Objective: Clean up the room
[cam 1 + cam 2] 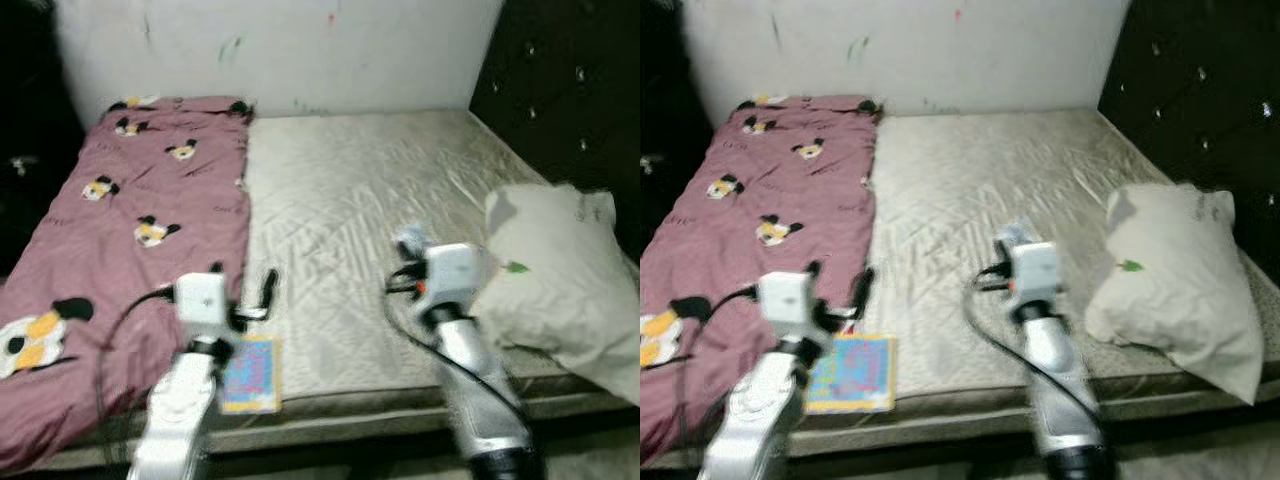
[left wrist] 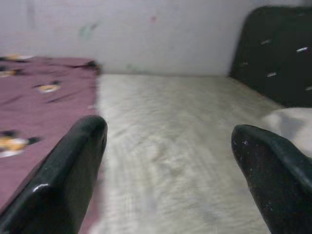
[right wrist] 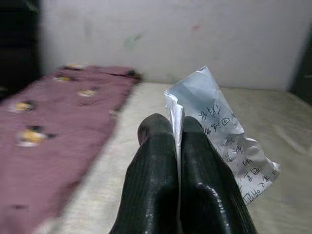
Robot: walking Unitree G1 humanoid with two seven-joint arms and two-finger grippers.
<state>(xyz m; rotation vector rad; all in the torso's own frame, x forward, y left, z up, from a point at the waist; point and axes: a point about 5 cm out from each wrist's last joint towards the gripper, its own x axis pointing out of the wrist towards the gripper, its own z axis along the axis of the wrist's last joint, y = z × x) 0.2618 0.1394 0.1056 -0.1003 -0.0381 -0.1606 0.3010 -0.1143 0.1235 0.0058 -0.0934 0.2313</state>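
My right gripper [image 3: 176,130] is shut on a crumpled sheet of paper [image 3: 222,136] with handwriting, held above the beige mattress [image 1: 360,210]; the same paper [image 1: 411,241] peeks out ahead of the right wrist in the head views. My left gripper [image 1: 243,284] is open with nothing between its black fingers [image 2: 68,175], hovering over the mattress near the edge of the maroon blanket [image 1: 150,230]. A colourful booklet [image 1: 250,375] lies on the mattress front edge just beside the left arm.
A white pillow [image 1: 560,280] rests at the right front of the bed against a dark tufted headboard [image 1: 570,90]. A white wall [image 1: 280,50] with small marks runs behind the bed. The maroon blanket with cartoon prints covers the bed's left strip.
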